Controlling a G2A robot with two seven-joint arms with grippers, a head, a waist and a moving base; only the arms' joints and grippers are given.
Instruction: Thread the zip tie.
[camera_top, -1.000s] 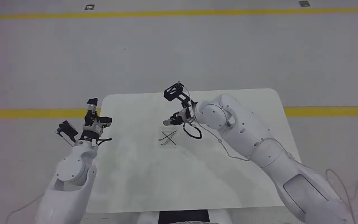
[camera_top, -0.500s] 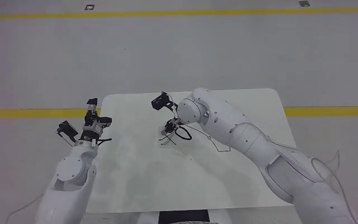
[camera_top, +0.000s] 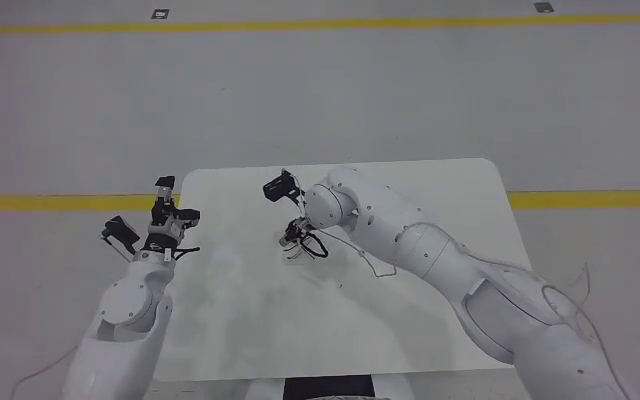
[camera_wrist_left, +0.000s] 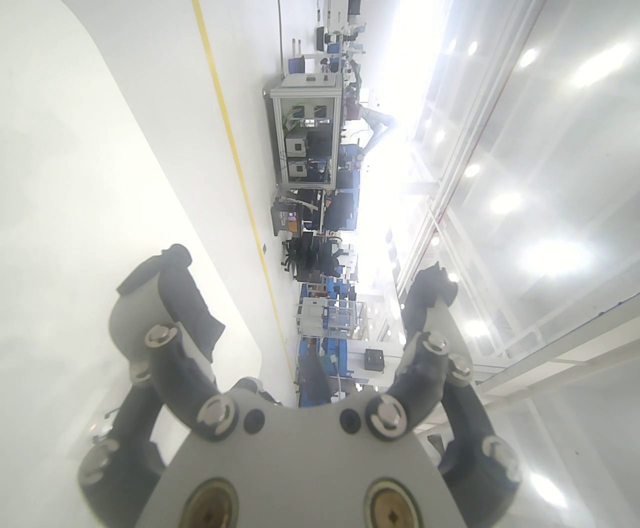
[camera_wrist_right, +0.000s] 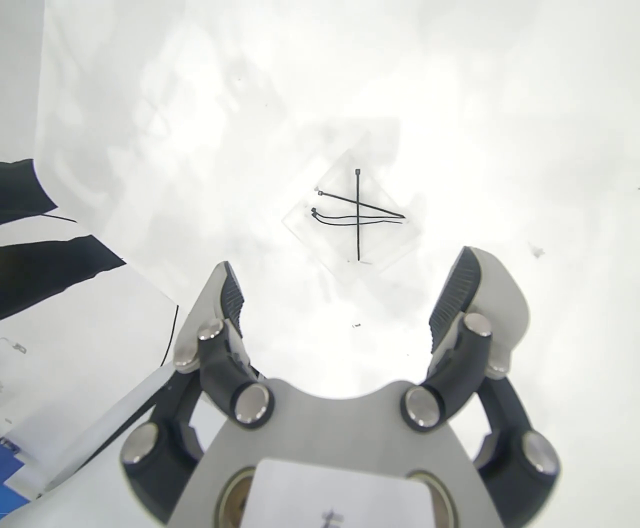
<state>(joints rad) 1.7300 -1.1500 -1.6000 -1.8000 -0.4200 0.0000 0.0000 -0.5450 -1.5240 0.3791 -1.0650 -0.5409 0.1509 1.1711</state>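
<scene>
Several thin black zip ties (camera_wrist_right: 358, 215) lie crossed over one another on a small clear square sheet (camera_wrist_right: 330, 250) on the white table (camera_top: 420, 200). My right gripper (camera_wrist_right: 345, 275) hangs open well above and short of them, nothing between its fingers. In the top view the right gripper (camera_top: 290, 236) sits over the sheet near the table's middle and hides most of the ties. My left gripper (camera_top: 172, 205) is held off the table's left edge, open and empty. In its own wrist view the left gripper (camera_wrist_left: 302, 272) points out into the room.
The table's rounded left edge (camera_wrist_left: 165, 200) runs past the left gripper. A thin cable (camera_top: 375, 262) trails from the right arm across the tabletop. Yellow floor lines (camera_top: 60, 202) run behind the table.
The right arm has lowered its gripper and shifted it a little closer to the zip ties. The left arm has stayed still.
</scene>
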